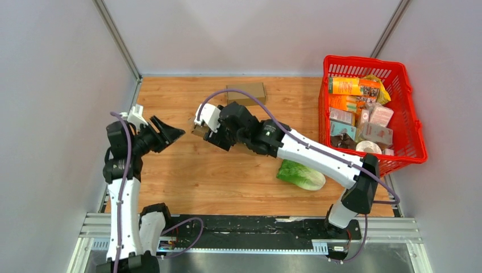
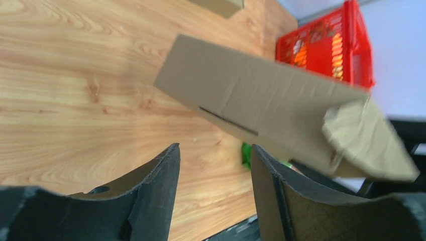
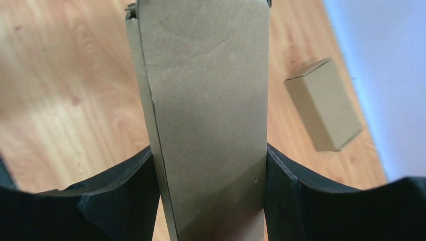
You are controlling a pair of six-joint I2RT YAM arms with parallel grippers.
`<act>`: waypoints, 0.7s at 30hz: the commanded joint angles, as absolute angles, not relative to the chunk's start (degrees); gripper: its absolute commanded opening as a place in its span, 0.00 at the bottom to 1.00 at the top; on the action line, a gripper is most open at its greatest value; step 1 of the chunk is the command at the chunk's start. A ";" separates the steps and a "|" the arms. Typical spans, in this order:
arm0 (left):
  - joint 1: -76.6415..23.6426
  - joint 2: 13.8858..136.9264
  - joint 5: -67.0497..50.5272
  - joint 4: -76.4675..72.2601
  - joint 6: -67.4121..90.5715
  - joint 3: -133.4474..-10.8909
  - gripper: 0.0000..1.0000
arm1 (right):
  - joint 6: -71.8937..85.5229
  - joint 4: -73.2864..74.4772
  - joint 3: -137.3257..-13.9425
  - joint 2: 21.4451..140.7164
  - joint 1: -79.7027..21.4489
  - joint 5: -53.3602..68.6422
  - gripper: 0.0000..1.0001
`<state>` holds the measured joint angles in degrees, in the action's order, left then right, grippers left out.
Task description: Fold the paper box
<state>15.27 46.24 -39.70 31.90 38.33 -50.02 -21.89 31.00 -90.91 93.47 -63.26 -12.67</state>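
1 wooden tabletop [image 1: 187,170] carries everything. Largest on it is the red basket [image 1: 418,136] at the right edge, crammed with grocery packets [image 1: 355,108] up to its rim; nothing of the task lies in it. Next comes the paper box [image 3: 211,115], a cardboard sleeve hanging tilted above the tabletop's middle, with 1 end flap crumpled. It looks light and thin. The panels should be stiff, but it would bend at the scored creases and crush under a hard squeeze. I would hold it by the flat panels and leave the flaps free. The right pincer [image 3: 208,150] is clamped on it, 1 finger on each side. A smaller closed carton [image 1: 246,92] sits near the far wall. The left pincer [image 2: 213,150] has its fingers apart, holds nothing and is just short of the box.
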 commanded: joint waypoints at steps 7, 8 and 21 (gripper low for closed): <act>11.43 39.02 -39.29 25.57 27.95 -43.42 0.50 | -17.41 55.46 -100.02 102.65 -57.48 10.99 0.53; 10.29 39.11 -39.20 25.58 26.91 -43.33 0.51 | -17.23 55.46 -100.28 103.18 -57.39 10.38 0.53; 1.84 51.22 -40.07 22.86 29.00 -43.50 0.62 | -17.23 50.45 -97.12 105.55 -54.58 8.70 0.56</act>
